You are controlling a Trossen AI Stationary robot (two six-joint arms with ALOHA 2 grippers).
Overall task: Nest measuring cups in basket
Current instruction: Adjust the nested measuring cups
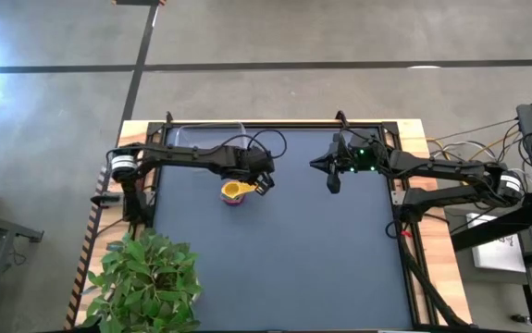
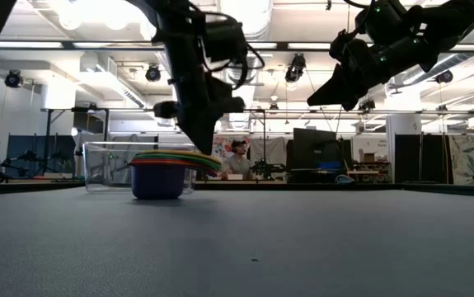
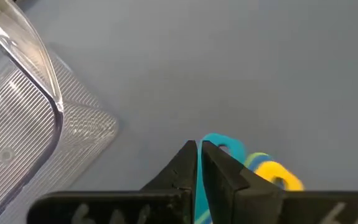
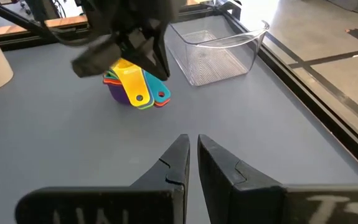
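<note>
The measuring cups (image 1: 236, 191) stand nested in one stack on the dark table mat, with a purple-blue cup at the bottom (image 2: 159, 183). Their flat handles (image 4: 142, 92) fan out to one side, yellow on top, with teal and red beside it. My left gripper (image 3: 198, 149) is at those handles and is shut on the teal one. The clear basket (image 1: 206, 139) stands at the table's far edge, just behind the stack, and is also seen in the left wrist view (image 3: 23, 118). My right gripper (image 4: 192, 144) hangs shut in the air over the table's right half. My left gripper has the teal handle (image 3: 219, 144) pinched between its two fingers, which lie along it. The handle's free end sticks out past the fingertips, and the yellow handle (image 3: 277, 175) lies beside them. The gripper comes down slanting from above (image 2: 204, 136). The stack's bottom cup rests on the table.
A potted green plant (image 1: 150, 277) stands at the table's near left corner. The wide dark mat (image 1: 321, 259) lies bare in front of and to the right of the stack. A raised frame (image 1: 404, 213) runs along the table's edges. People and monitors show in the room beyond.
</note>
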